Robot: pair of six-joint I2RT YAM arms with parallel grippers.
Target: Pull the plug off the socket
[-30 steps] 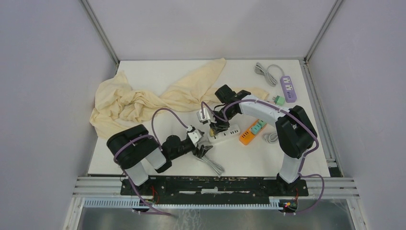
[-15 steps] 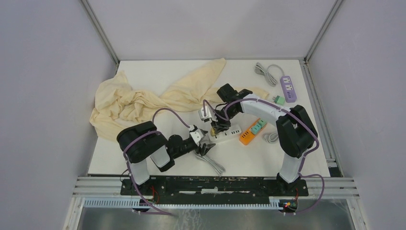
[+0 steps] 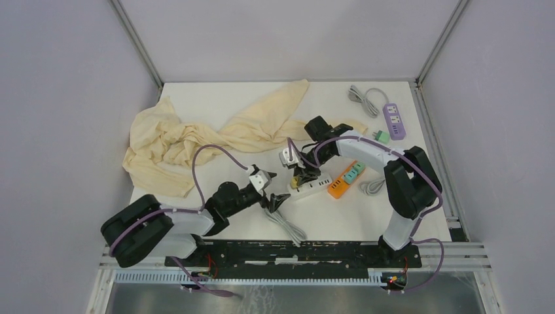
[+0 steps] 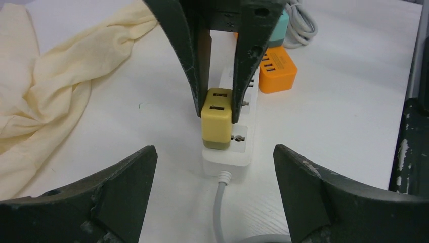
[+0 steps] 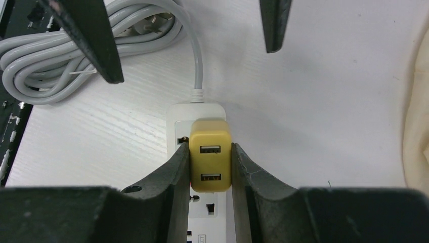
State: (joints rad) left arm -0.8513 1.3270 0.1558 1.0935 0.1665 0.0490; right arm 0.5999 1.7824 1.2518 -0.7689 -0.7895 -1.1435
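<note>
Near edge: grey cable (image 5: 76,50) of the strip lies coiled on the worktop (image 3: 340,216), just in front of the arm bases.

L hand (image 3: 275,185): fingers spread wide, nothing between them. It hangs well above the cord end of the white power strip (image 4: 230,152), one finger to each side and neither touching it in the wrist view. So the strip is not braced.

White power strip: flat on the worktop, approx. mid-table, cord end toward the L arm.

Yellow plug (image 4: 217,119): a 2-port USB block, upright in the outlet nearest the cord end. Base looks flush with the strip face; no gap and no pins showing. Judged seated, not yet out.

R hand (image 3: 304,175): reaches down from above with both fingers (image 5: 177,167) clamped on opposite sides of the plug. Contact is clear in both wrist views.

Beyond: orange strip (image 4: 275,68) just past the white one, a cream cloth (image 3: 190,140) bunched at far L, and a purple strip (image 3: 393,122) at far R. None are involved.

Status: grasp done, extraction not begun. Remaining, in my judgement: hold the strip down with the L hand, pull straight up, clear the pins. Risk: the strip lifts with the plug if left unbraced.
</note>
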